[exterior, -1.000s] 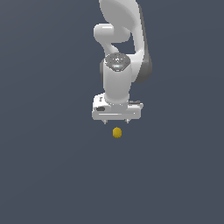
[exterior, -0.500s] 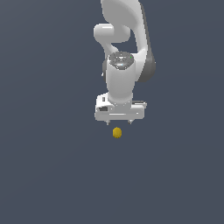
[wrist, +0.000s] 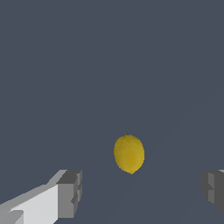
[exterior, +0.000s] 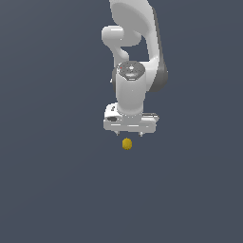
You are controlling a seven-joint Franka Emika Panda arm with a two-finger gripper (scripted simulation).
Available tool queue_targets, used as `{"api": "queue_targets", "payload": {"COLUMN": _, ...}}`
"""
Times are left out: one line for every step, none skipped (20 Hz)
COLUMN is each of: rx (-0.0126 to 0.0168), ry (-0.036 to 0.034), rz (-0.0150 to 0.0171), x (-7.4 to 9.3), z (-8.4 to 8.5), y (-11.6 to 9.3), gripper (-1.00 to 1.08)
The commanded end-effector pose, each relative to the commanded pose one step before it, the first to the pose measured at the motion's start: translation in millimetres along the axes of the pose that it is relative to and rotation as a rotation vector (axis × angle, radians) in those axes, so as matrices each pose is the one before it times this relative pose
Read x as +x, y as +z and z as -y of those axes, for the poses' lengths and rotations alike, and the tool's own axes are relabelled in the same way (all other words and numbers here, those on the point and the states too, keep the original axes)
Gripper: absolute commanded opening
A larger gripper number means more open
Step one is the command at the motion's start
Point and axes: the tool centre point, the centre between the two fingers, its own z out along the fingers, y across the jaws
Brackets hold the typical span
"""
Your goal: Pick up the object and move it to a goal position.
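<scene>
Directly beneath the gripper, the lemon sits apart from both fingers, untouched. Jaws stand spread wide, nothing between them. Approach appears nearly complete; descent, grasp, lift and transfer to the goal remain outstanding.
</scene>
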Motion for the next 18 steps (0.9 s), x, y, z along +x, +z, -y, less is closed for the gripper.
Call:
{"api": "queue_targets", "payload": {"rx": -0.00070, "ry": 0.04551, "rz": 0.00274, "x": -1.40, "z": -0.09, "y": 5.77, "gripper": 1.00}}
{"api": "queue_targets", "payload": {"rx": -0.00042, "ry": 0.02120, "rz": 0.00113, "x": -0.62, "z": -0.11, "y": 2.62, "gripper": 1.00}}
{"api": "queue_targets", "payload": {"rx": -0.00052, "ry": 0.02258, "rz": 0.00117, "x": -0.66, "z": -0.14, "y": 2.78, "gripper": 1.00}}
{"api": "queue_targets", "payload": {"rx": -0.00063, "ry": 0.02398, "rz": 0.00120, "x": -0.71, "z": -0.18, "y": 2.94, "gripper": 1.00}}
{"api": "queue_targets", "payload": {"rx": -0.00076, "ry": 0.02538, "rz": 0.00122, "x": -0.75, "z": -0.23, "y": 3.10, "gripper": 1.00}}
{"api": "queue_targets", "payload": {"rx": -0.00090, "ry": 0.02678, "rz": 0.00123, "x": -0.79, "z": -0.28, "y": 3.26, "gripper": 1.00}}
{"api": "queue_targets", "payload": {"rx": -0.00102, "ry": 0.02753, "rz": 0.00120, "x": -0.81, "z": -0.33, "y": 3.33, "gripper": 1.00}}
{"api": "queue_targets", "payload": {"rx": -0.00112, "ry": 0.02754, "rz": 0.00113, "x": -0.81, "z": -0.37, "y": 3.32, "gripper": 1.00}}
{"api": "queue_targets", "payload": {"rx": -0.00121, "ry": 0.02754, "rz": 0.00106, "x": -0.80, "z": -0.42, "y": 3.30, "gripper": 1.00}}
{"api": "queue_targets", "payload": {"rx": -0.00130, "ry": 0.02755, "rz": 0.00097, "x": -0.79, "z": -0.46, "y": 3.29, "gripper": 1.00}}
{"api": "queue_targets", "payload": {"rx": -0.00139, "ry": 0.02755, "rz": 0.00089, "x": -0.79, "z": -0.50, "y": 3.27, "gripper": 1.00}}
{"api": "queue_targets", "payload": {"rx": -0.00148, "ry": 0.02755, "rz": 0.00080, "x": -0.77, "z": -0.55, "y": 3.25, "gripper": 1.00}}
{"api": "queue_targets", "payload": {"rx": -0.00155, "ry": 0.02755, "rz": 0.00070, "x": -0.76, "z": -0.58, "y": 3.24, "gripper": 1.00}}
{"api": "queue_targets", "payload": {"rx": -0.00163, "ry": 0.02755, "rz": 0.00061, "x": -0.74, "z": -0.63, "y": 3.22, "gripper": 1.00}}
{"api": "queue_targets", "payload": {"rx": -0.00170, "ry": 0.02756, "rz": 0.00050, "x": -0.72, "z": -0.67, "y": 3.20, "gripper": 1.00}}
{"api": "queue_targets", "payload": {"rx": -0.00175, "ry": 0.02723, "rz": 0.00039, "x": -0.70, "z": -0.70, "y": 3.15, "gripper": 1.00}}
{"api": "queue_targets", "payload": {"rx": -0.00172, "ry": 0.02592, "rz": 0.00028, "x": -0.64, "z": -0.70, "y": 2.98, "gripper": 1.00}}
{"api": "queue_targets", "payload": {"rx": -0.00167, "ry": 0.02452, "rz": 0.00017, "x": -0.59, "z": -0.70, "y": 2.81, "gripper": 1.00}}
